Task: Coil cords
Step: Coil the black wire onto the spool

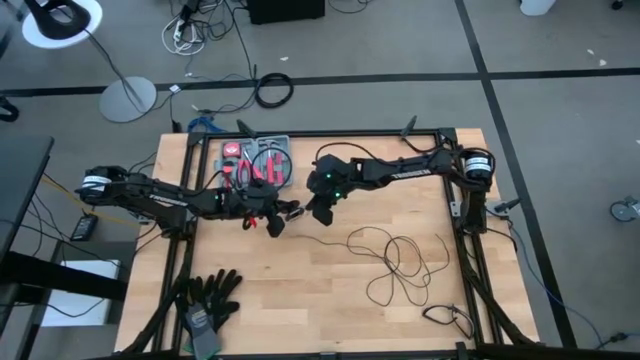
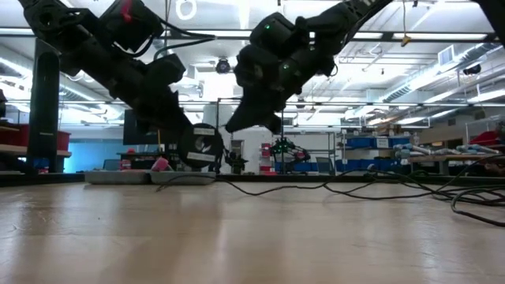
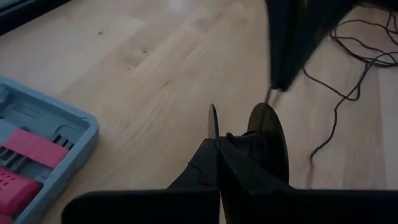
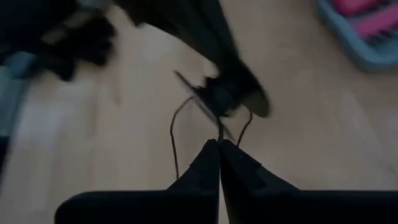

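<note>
Thin black cord (image 1: 395, 262) w/ small round black puck (image 3: 264, 140) | L gripper (image 3: 219, 144) clamped on puck | R gripper (image 4: 219, 144) jaws together, pinching cord just beside puck

Light wooden table (image 1: 300, 300) bearing: grey-blue tool tray (image 1: 256, 160) with red and pink inserts (far edge), black gloves (image 1: 208, 300) (near left corner), thin black cords (image 1: 395, 262) in loose loops (right half).
</note>
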